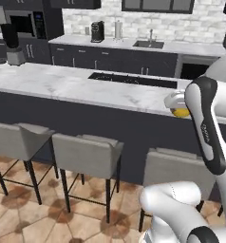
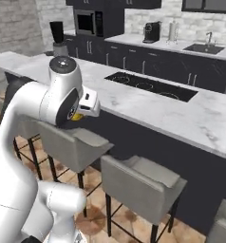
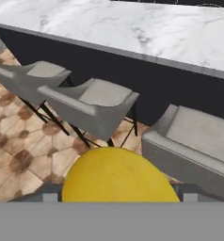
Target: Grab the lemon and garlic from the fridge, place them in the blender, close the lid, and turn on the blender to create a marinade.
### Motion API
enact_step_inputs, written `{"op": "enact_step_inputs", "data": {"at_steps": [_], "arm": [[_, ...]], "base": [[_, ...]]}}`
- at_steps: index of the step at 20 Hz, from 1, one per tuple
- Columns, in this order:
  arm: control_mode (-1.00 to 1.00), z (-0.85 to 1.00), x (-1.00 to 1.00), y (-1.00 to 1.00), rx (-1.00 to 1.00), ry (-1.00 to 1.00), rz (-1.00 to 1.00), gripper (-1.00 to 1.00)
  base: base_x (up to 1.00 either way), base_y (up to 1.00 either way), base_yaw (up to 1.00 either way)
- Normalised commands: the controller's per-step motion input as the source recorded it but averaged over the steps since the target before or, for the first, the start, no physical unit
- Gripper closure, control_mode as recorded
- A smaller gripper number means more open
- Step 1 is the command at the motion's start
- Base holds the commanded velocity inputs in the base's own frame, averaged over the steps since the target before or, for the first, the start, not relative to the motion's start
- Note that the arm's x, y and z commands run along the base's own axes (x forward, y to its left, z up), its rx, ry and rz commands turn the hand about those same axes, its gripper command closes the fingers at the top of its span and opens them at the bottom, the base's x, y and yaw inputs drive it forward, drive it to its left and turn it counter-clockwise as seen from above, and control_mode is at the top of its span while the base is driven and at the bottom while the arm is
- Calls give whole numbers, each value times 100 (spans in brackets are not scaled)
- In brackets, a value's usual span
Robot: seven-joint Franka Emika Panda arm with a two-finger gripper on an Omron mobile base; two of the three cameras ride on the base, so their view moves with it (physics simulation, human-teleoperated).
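The lemon (image 3: 116,176), yellow and round, sits between my gripper's (image 3: 117,196) two finger tips, and the gripper is shut on it. From the left base view the lemon (image 1: 181,112) peeks out beside the hand, held over the near edge of the marble island. It also shows as a yellow patch (image 2: 77,116) under the hand in the right base view. The blender (image 1: 11,43), a black jar on a grey base, stands far off at the island's left end (image 2: 57,35). The fridge and garlic are out of view; the lid lies beside the blender.
Grey bar stools (image 1: 89,154) line the island's near side above a tiled floor. The marble island (image 1: 62,85) carries a black cooktop (image 1: 134,79). On the back counter are a sink (image 1: 148,44) and a coffee machine (image 1: 97,31).
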Motion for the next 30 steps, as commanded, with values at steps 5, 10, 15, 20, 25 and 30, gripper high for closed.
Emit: {"op": "enact_step_inputs", "data": {"at_steps": [5,10,15,20,25,30], "arm": [[100,0,0,0,0,0,0,100],[100,0,0,0,0,0,0,100],[100,0,0,0,0,0,0,100],[100,0,0,0,0,0,0,100],[100,0,0,0,0,0,0,100],[100,0,0,0,0,0,0,100]], "base": [[15,100,27],[69,100,13],[100,100,1],[100,100,0],[96,100,0],[91,100,0]]}}
